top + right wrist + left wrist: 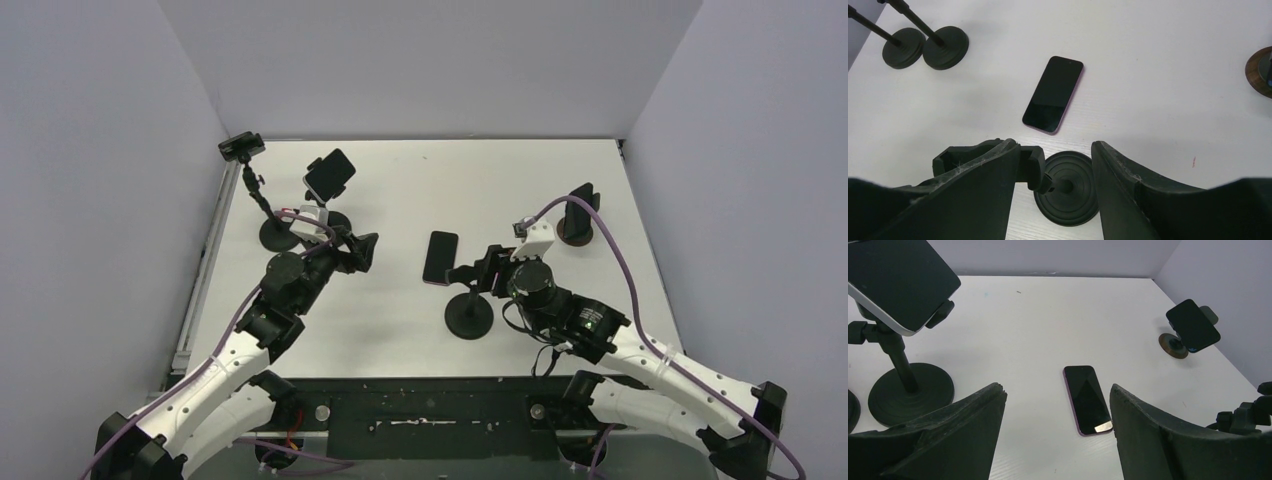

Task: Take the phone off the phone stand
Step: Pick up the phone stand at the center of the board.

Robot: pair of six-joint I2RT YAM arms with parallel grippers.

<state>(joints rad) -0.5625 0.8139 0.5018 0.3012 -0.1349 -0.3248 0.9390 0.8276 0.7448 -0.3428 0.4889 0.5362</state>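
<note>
A dark phone with a purple edge (440,257) lies flat on the white table, face up; it also shows in the left wrist view (1087,399) and the right wrist view (1054,94). Just near of it stands an empty black phone stand (468,315) with a round base (1066,187) and its clamp (1035,167). My right gripper (490,268) is open and empty above that stand, jaws either side of its post (1054,144). My left gripper (362,250) is open and empty, left of the flat phone (1057,388).
A second phone sits clamped in a stand (330,175) at back left, close to my left gripper (898,280). A third phone on a brown-based stand (580,210) is at back right (1193,326). A camera on a stand (243,148) is at the far left.
</note>
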